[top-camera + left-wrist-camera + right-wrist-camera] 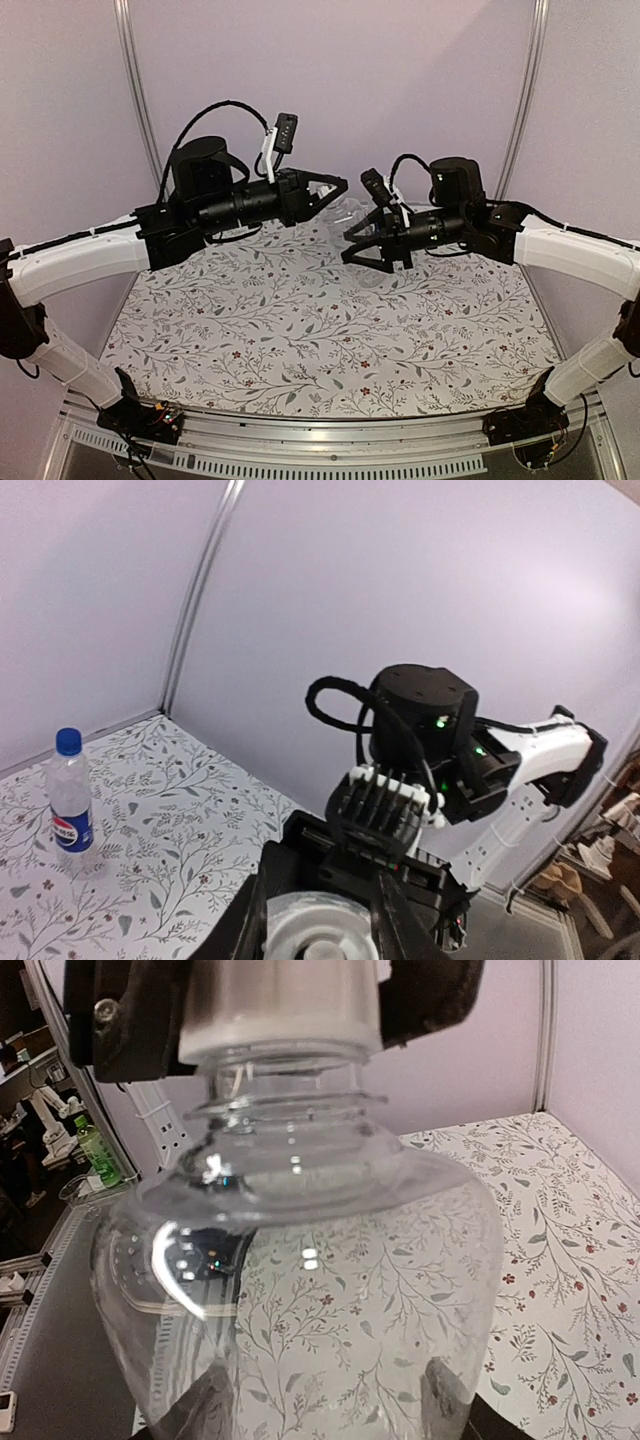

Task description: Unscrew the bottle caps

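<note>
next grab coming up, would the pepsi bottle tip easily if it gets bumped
Probably: the Pepsi bottle stands upright, tall and narrow on the cloth. It looks clear inside, so perhaps light, though the fill is hard to tell. Tipped, its round body would likely roll.

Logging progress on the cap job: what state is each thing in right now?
Left gripper: fingers shut on the pale cap.
Right gripper: fingers around the plain bottle.
Pale cap: on the plain bottle's neck, gripped.
Plain bottle: held between the two arms.
Pepsi bottle: upright on the table, untouched.
Blue cap: on the Pepsi bottle.
</note>
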You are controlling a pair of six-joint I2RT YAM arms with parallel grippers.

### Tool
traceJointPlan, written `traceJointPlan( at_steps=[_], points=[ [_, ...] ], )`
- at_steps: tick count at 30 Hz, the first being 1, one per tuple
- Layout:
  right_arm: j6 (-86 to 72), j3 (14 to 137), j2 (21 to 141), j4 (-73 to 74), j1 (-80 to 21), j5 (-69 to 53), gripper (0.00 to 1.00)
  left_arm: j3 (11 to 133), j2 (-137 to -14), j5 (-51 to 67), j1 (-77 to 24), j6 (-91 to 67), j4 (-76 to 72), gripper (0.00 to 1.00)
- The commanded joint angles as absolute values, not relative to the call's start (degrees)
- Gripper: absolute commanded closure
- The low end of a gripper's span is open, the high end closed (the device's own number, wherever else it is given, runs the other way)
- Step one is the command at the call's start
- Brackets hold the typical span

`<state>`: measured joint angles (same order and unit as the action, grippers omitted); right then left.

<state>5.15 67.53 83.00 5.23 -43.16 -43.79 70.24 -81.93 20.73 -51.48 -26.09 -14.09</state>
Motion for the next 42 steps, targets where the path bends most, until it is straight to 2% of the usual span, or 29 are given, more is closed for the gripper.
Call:
traceJointPlan(
  at_steps=[1,3,6,13,17,23,30,33,37,42],
  points=[
    [6.2,67.3,81.3,5.9,-43.1,-31.9,0.4,73.4,-79.6,-3.7,-56.5,-30.2,-4.5,0.98],
    [6.6,67.6,81.2,6.3,-43.2,-31.3,0.4,74.2,-79.8,-6.9,-57.6,-30.6,-3.1,0.97],
    [6.6,67.8,81.1,6.4,-43.2,-30.1,0.4,75.3,-80.6,-12.2,-59.4,-29.5,-1.4,0.91],
    [5.8,67.2,80.8,5.9,-43.1,-30.2,0.4,75.1,-81.6,-12.6,-59.9,-29.9,-1.8,0.78],
    [6.8,66.2,80.6,5.9,-43.2,-33.3,0.4,74.4,-80.7,-11.6,-59.6,-28.9,-3.1,0.6],
    [8.1,64.7,80.2,5.7,-43.2,-37.1,0.4,72.2,-78.5,-4.1,-57.0,-28.6,-6.3,0.27],
    [9.0,64.7,80.1,6.4,-43.2,-43.6,0.4,67.4,-74.2,10.9,-53.1,-22.9,-12.2,0.03],
    [9.6,65.1,80.4,6.6,-43.2,-49.6,0.4,66.6,-73.1,19.9,-50.4,-20.5,-13.3,0.01],
    [10.0,66.4,81.3,7.4,-43.2,-57.2,0.39,64.9,-72.7,36.4,-47.0,-18.5,-18.0,0.04],
    [10.9,68.1,82.8,8.3,-43.2,-64.4,0.38,64.1,-74.3,46.2,-45.7,-16.8,-23.3,0.07]
  ],
)
